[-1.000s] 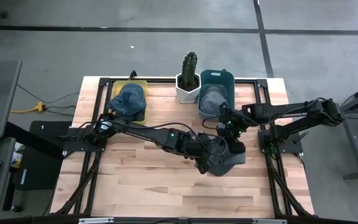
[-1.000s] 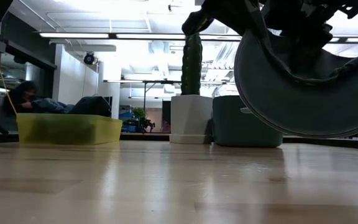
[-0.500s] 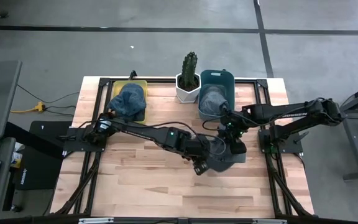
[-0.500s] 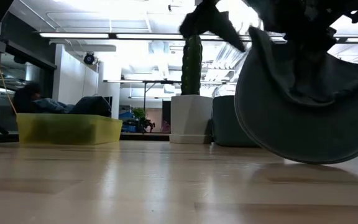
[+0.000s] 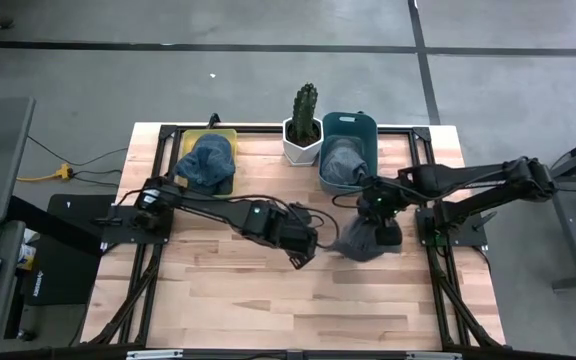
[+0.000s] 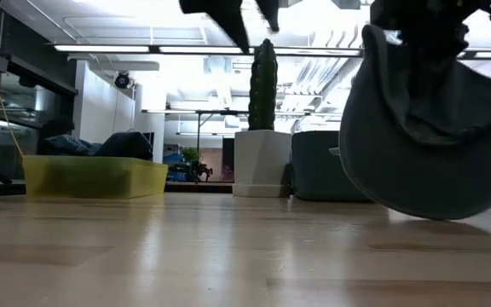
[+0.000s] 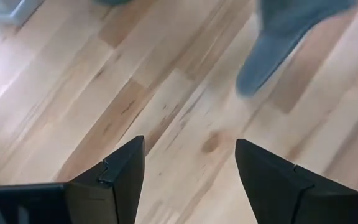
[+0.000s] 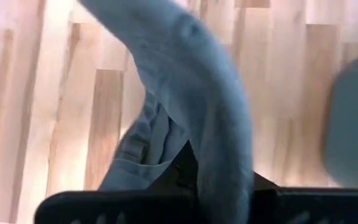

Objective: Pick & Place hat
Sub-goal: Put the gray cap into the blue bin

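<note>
A grey hat (image 5: 360,240) hangs from my right gripper (image 5: 376,208) over the table's right middle. In the low view the hat (image 6: 433,145) droops like a pouch, its lowest edge close over the wood. My right gripper is shut on it. My left gripper (image 5: 303,250) is open and empty, a short way to the hat's left. In the left wrist view its fingers (image 7: 188,180) stand apart over bare wood, with the hat (image 7: 284,37) farther off. My right gripper pinches a fold of the hat's grey cloth (image 8: 219,155) between its two fingers, from above, pointing down. The hat hangs slack below the fingers. Whether its lowest edge (image 6: 437,215) touches the table, I cannot tell.
A yellow tray (image 5: 230,135) with a blue hat (image 5: 208,160) stands at the far left. A cactus in a white pot (image 5: 304,130) stands at the far middle. A teal bin (image 5: 350,125) holding another grey hat stands beside it. Bare wood lies toward the near edge.
My left gripper has let go of the grey hat and drawn back toward the table's left. The hat, first spread wide between both grippers, now hangs folded and narrower from my right gripper alone.
</note>
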You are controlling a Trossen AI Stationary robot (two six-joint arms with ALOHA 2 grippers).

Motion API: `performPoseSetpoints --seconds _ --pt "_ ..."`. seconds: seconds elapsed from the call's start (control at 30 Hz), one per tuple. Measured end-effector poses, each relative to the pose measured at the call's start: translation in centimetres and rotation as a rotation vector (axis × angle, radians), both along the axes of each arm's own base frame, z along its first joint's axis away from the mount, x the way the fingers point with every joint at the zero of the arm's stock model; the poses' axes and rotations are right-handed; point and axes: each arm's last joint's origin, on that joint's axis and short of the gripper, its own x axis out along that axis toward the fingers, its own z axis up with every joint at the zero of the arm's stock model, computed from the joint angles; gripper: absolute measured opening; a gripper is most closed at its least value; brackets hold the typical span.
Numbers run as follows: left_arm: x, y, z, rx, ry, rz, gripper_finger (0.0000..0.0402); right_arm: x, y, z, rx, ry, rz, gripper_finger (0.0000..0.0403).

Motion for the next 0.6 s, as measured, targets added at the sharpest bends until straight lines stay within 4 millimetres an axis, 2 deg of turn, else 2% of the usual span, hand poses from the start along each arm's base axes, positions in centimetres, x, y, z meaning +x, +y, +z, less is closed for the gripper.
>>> performPoseSetpoints --seconds 0.37,0.6 --pt "-0.2 0.2 -3.2 0.027 0.105 0.026 0.0225 -0.8 0.6 7.0 -0.129 -0.043 -0.058 0.0" --pt "-1.7 0.6 -4.0 0.033 0.078 0.048 0.0225 -2.0 0.1 11.1 -0.22 -0.096 -0.155 0.0"
